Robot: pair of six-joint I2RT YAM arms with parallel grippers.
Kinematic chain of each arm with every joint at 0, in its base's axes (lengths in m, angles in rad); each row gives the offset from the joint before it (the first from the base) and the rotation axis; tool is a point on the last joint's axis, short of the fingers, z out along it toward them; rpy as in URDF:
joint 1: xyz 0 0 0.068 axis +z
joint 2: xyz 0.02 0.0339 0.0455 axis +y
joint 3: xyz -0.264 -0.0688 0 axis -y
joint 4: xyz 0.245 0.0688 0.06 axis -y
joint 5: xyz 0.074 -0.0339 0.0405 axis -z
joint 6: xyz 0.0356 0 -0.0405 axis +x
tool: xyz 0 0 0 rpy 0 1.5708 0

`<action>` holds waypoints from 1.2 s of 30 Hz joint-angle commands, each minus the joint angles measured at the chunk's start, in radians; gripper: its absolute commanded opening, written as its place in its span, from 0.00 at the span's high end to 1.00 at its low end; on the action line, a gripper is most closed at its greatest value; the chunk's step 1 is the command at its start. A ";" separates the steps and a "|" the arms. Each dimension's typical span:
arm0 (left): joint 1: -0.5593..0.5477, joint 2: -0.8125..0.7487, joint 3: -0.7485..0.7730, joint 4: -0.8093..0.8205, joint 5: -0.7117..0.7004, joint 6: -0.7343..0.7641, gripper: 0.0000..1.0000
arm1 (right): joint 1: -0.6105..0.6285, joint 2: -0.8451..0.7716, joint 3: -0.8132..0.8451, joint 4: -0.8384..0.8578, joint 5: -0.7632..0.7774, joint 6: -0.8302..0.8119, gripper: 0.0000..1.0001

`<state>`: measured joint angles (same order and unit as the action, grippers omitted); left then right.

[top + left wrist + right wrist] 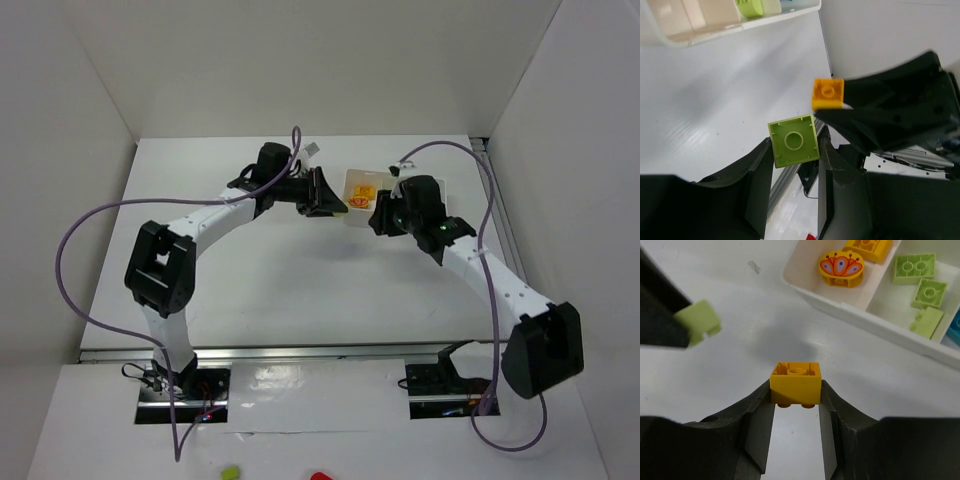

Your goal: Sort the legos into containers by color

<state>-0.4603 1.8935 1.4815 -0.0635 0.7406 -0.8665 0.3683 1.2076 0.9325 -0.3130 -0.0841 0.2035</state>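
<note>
The table (300,290) is white and flat, with white walls (300,60) on its left, right and far sides, and a shiny metal rail (320,352) runs along its near edge. One long white tray (855,310) with low walls sits flat on the table, toward the far side and about in the middle from left to right. Near the tray the tabletop has a little grey mark (754,266), and in front of the rail a small lime thing (230,472) and a small red thing (320,477) lie on a white ledge (100,430).
</note>
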 commanded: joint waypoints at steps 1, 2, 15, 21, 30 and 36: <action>0.011 -0.085 -0.040 -0.028 -0.066 0.053 1.00 | -0.005 0.093 0.100 0.150 0.032 -0.006 0.86; 0.021 -0.085 -0.049 -0.042 -0.066 0.063 1.00 | -0.005 0.124 0.118 0.160 0.043 -0.006 0.86; 0.022 -0.195 -0.078 -0.137 -0.204 0.139 1.00 | -0.034 0.541 0.492 0.140 0.179 0.004 0.27; -0.020 -0.104 0.040 -0.113 -0.165 0.139 1.00 | -0.126 0.321 0.325 0.115 0.325 0.068 0.27; -0.142 0.269 0.518 -0.170 -0.150 0.130 1.00 | -0.198 0.017 0.218 -0.107 0.464 0.174 0.16; -0.167 0.637 1.005 -0.210 -0.195 0.133 0.93 | -0.230 -0.111 0.184 -0.143 0.538 0.162 0.08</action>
<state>-0.6308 2.4207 2.3398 -0.2691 0.5667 -0.7353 0.1524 1.1431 1.1358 -0.3958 0.3820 0.3553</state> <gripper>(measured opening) 0.440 0.918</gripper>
